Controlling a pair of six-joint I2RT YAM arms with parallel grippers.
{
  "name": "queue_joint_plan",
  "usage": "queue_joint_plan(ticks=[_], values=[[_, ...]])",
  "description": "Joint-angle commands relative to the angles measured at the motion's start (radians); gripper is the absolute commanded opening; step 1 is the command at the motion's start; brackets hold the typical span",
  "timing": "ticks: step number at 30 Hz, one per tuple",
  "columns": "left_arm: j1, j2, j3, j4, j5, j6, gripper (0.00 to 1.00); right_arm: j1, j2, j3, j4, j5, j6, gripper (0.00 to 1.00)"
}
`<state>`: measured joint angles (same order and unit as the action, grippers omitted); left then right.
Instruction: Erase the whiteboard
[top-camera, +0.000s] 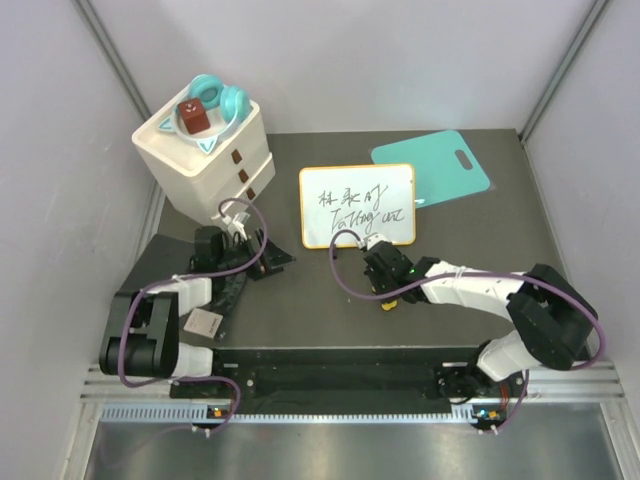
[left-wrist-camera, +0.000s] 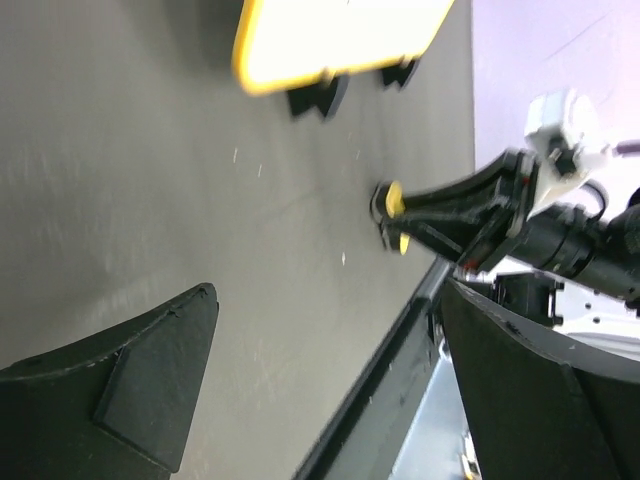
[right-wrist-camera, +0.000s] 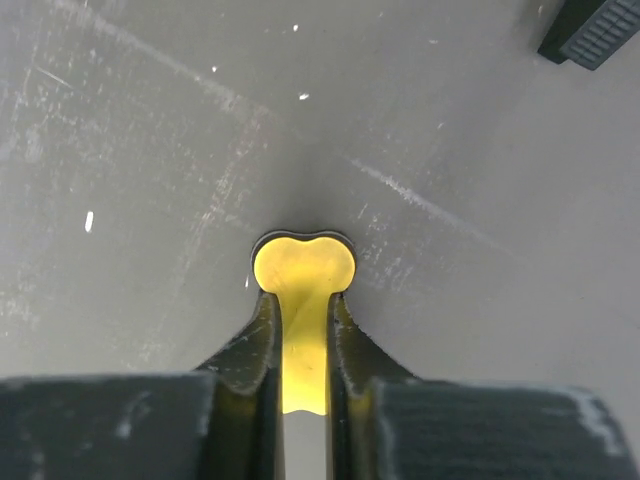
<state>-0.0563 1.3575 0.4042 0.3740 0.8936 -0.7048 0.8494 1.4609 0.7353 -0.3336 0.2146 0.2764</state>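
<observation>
Whiteboard (top-camera: 356, 205) standing on bench (top-camera: 480, 240), yellow frame, two lines of black handwriting. It sits just beyond the right end effector (right-wrist-camera: 303, 290), near it but not touching.

Right end effector: fingers drawn almost together with a narrow slot between them, clamped on a slim yellow piece (right-wrist-camera: 303, 262). The lobed tip of the piece meets the bench just past the fingertips. I cannot tell what the piece is. Only the tip and a strip between the fingers show, and the finger bodies cover the rest. Overhead it is a yellow speck under the wrist.

Left end effector (left-wrist-camera: 328, 300): fingers spread wide, only bare bench between them. In its wrist view the whiteboard's near edge and black feet (left-wrist-camera: 320, 95) are cut off at the top of frame and blurred, so no writing can be read. The right end effector appears ahead of it, yellow at the tip.

Farther out: teal cutting board (top-camera: 432, 160) lies beyond the whiteboard, to the right of the right end effector. Whether their corners touch I cannot tell. White drawer unit (top-camera: 205, 165) stands beyond the left end effector, with a teal item (top-camera: 220, 100) and a red-brown block (top-camera: 193, 115) on top. Small card (top-camera: 205, 322) lies beside the left arm.
</observation>
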Motion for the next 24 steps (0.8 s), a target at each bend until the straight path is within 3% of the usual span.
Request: queue_joint_plan(ticks=[1,13,24], values=[[-0.004,0.069,0.061,0.182,0.002,-0.022,0.97,0.013,-0.026,0.027,0.013,0.005,-0.002,0.0],[-0.092,0.469,0.123,0.905,-0.097,-0.271,0.9,-0.076,-0.165,0.117,0.042,-0.053,0.018,0.0],[-0.148,0.75,0.311,0.993,-0.145,-0.305,0.82,-0.179,-0.094,0.228,0.1,-0.158,0.007,0.0]])
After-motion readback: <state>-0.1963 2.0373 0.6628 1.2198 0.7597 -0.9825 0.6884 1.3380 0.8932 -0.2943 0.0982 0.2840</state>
